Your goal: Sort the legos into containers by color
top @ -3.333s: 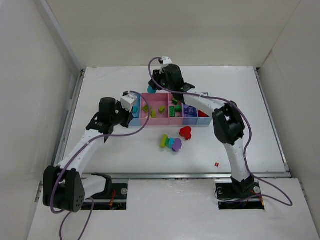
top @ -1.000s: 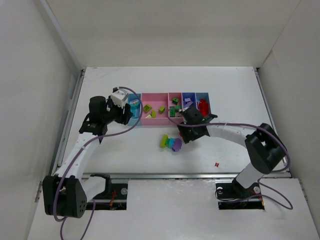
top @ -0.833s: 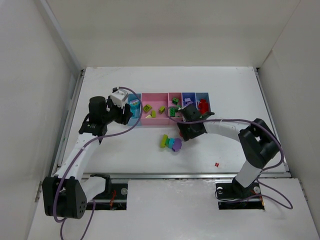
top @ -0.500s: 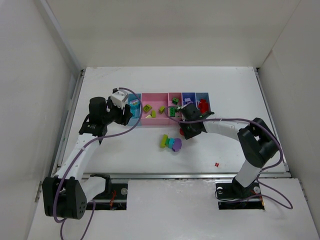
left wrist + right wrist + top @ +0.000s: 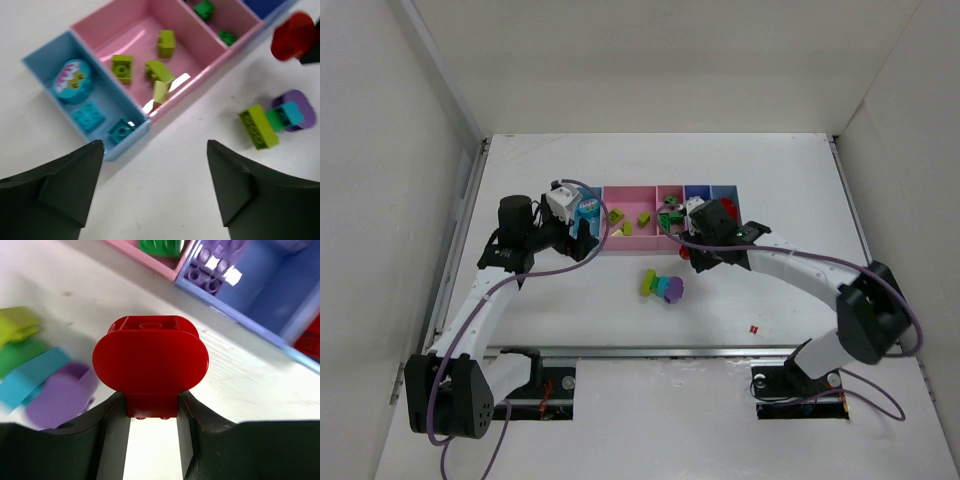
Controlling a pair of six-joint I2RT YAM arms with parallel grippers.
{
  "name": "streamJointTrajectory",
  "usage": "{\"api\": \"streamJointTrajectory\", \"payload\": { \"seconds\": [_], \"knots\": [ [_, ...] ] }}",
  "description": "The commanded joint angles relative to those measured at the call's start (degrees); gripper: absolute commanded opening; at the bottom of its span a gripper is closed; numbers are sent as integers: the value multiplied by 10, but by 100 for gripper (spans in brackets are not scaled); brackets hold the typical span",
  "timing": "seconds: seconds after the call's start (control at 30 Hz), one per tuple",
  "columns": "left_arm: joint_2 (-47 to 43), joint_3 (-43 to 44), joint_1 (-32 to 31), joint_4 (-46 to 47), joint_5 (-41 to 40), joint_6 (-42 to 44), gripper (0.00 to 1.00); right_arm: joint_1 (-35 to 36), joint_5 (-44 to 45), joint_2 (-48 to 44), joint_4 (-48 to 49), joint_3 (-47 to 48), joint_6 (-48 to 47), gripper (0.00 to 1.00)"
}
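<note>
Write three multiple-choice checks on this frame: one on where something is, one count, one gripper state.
1. Where is the rounded red brick? A) in the right gripper B) in the wide pink bin C) in the narrow pink bin
2. How many cyan pieces lie in the left-end light blue bin? A) one B) three C) six
3. The left gripper is: A) open, empty B) shut on a lime brick C) shut on a cyan brick
1 A: its fingers clamp the brick. 2 B: one round, two square. 3 A: fingers wide apart, nothing between.
</note>
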Motion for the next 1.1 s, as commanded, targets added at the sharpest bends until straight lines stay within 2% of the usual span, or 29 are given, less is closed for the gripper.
{"api": "streamJointTrajectory", "payload": {
  "seconds": [0.0,0.1,0.17,0.2,0.23,0.27,0.3,0.33,0.53,0.73,0.77,0.87,1.0,1.07],
  "knots": [
    [-7,26,0,-27,142,7,84,46,39,-102,-27,41,-40,0],
    [9,39,0,-9,264,-14,100,82,53,-158,-12,66,-95,0],
    [15,39,0,48,328,-40,100,116,47,-190,60,51,-169,0],
    [20,39,0,77,387,-81,100,126,41,-201,96,37,-194,0],
    [20,39,0,111,404,-111,100,132,22,-210,171,21,-217,0],
    [25,44,-7,145,409,-143,100,141,13,-218,203,-6,-240,0],
    [25,50,-14,200,409,-172,100,141,13,-218,232,-11,-275,0],
    [31,57,-14,216,403,-207,100,148,13,-218,251,-11,-283,0],
    [46,93,-32,256,375,-279,100,153,20,-151,260,62,-318,0],
    [46,93,-68,256,339,-313,100,164,9,-124,260,88,-332,0],
    [52,87,-74,256,296,-319,100,164,9,-124,260,88,-337,0],
    [57,80,-74,239,231,-324,100,175,3,-113,260,100,-337,0],
    [68,80,-74,239,180,-337,100,193,-3,-107,260,106,-337,0],
    [68,80,-74,239,180,-342,100,199,-3,-107,260,106,-337,0]
  ]
}}
